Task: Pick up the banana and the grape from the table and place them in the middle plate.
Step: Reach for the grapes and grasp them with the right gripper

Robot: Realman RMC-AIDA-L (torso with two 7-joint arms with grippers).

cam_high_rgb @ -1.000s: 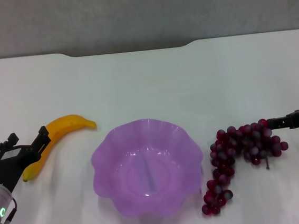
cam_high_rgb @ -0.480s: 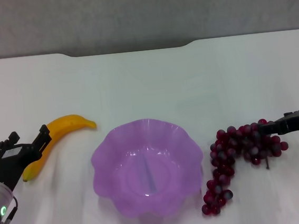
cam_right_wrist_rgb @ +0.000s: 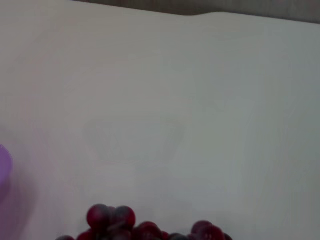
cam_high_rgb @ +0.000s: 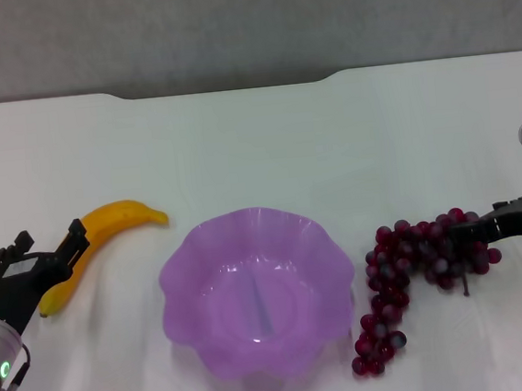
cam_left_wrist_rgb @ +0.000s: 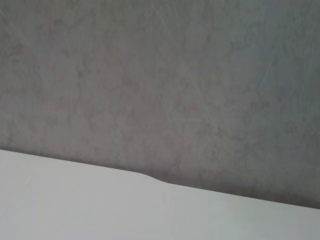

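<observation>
The yellow banana [cam_high_rgb: 109, 227] lies on the white table [cam_high_rgb: 257, 150], left of the purple scalloped middle plate [cam_high_rgb: 172, 278]. My left gripper [cam_high_rgb: 49, 248] stands open at the banana's near end, one finger [cam_high_rgb: 76, 237] above the fruit and the other out to its left. The dark red grape [cam_high_rgb: 415, 253] bunch lies right of the plate. My right gripper [cam_high_rgb: 488, 226] reaches in from the right edge and meets the bunch's right end. In the right wrist view only the top grapes [cam_right_wrist_rgb: 112, 219] and a sliver of the plate [cam_right_wrist_rgb: 2, 170] show.
The table's far edge has a notched section [cam_high_rgb: 223, 86] with a grey wall behind it. The left wrist view shows only that wall and a strip of table [cam_left_wrist_rgb: 75, 205]. Bare tabletop stretches behind the plate.
My right gripper has sunk slightly lower at the right end of the grape bunch. The left gripper, banana and plate have not moved.
</observation>
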